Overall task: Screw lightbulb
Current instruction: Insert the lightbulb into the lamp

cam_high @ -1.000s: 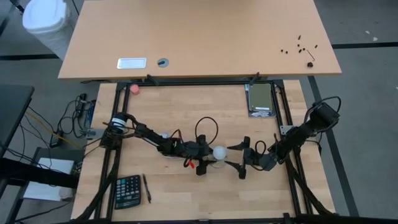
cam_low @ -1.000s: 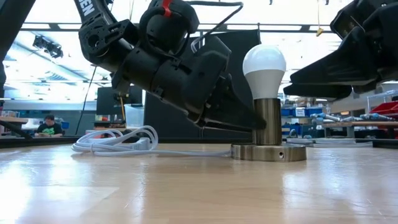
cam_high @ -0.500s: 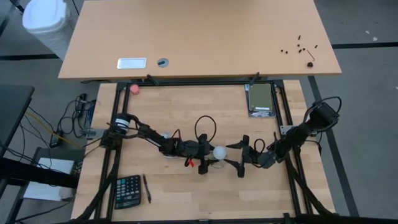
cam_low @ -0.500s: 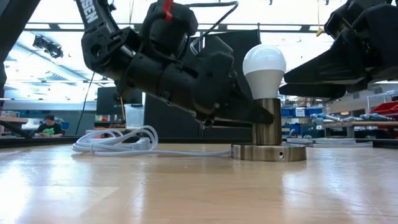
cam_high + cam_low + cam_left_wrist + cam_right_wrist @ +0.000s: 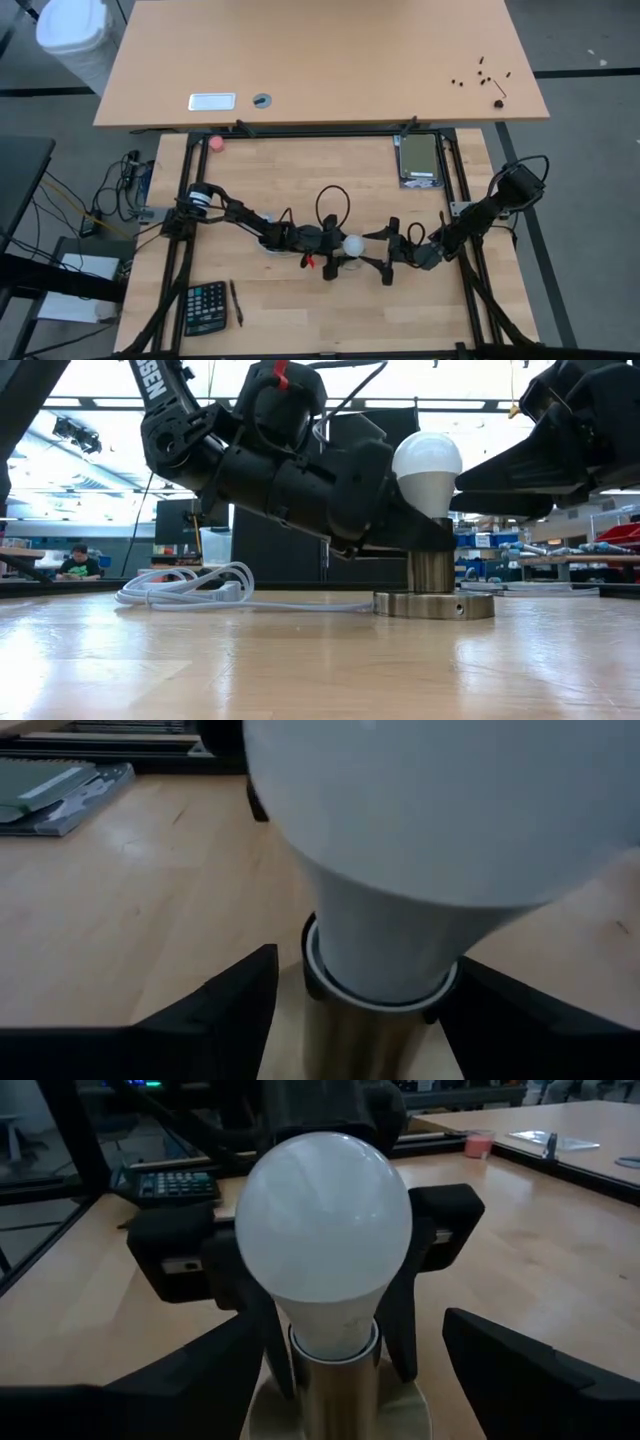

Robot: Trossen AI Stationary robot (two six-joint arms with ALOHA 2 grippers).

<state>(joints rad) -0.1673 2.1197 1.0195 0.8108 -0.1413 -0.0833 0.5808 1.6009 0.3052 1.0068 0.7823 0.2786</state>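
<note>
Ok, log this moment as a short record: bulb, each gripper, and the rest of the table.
bulb: the lightbulb stands upright in a metal socket on a round base, mid-table
left gripper: left gripper open, fingers either side of the socket just under the bulb
right gripper: right gripper open, facing the bulb from the other side, not touching it
cord: white cord coiled on the table behind
other: calculator and pen at the near left corner
</note>
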